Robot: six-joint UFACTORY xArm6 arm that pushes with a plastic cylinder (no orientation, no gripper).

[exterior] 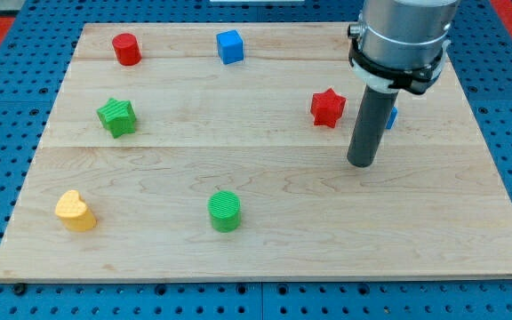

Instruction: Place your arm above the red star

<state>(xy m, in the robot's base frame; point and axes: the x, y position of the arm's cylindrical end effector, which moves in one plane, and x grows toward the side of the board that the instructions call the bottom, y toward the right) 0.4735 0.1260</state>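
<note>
- On the counter (265,178), left side first: a red cylinder (126,49) sits far and left, a green star (116,116) lies nearer than it, and a yellow heart-shaped block (76,212) sits at the near left corner.
- Toward the middle, a blue cube (230,46) stands at the far edge and a green cylinder (225,212) lies near, well apart from everything else.
- The red star (327,108) lies right of centre, in the middle band of the counter, with bare wood all round it.
- My tip (360,164) rests on the counter just right of the red star and a little nearer to the viewer; the two look apart, not touching.
- The relation the move turns on, as I judge it: the red star lies to the left and slightly farther off from my tip, so a place above it in the view means going round to its far side rather than straight at it, or the star would be pushed.
- There is no claw on this arm, only the rod, so no spread or pinched state can be told.
- A blue block (391,116) peeks out just right of the rod; most of it is hidden behind the rod, so its shape cannot be made out.
- The arm's upper body is cut off at the top edge, right of centre.
</note>
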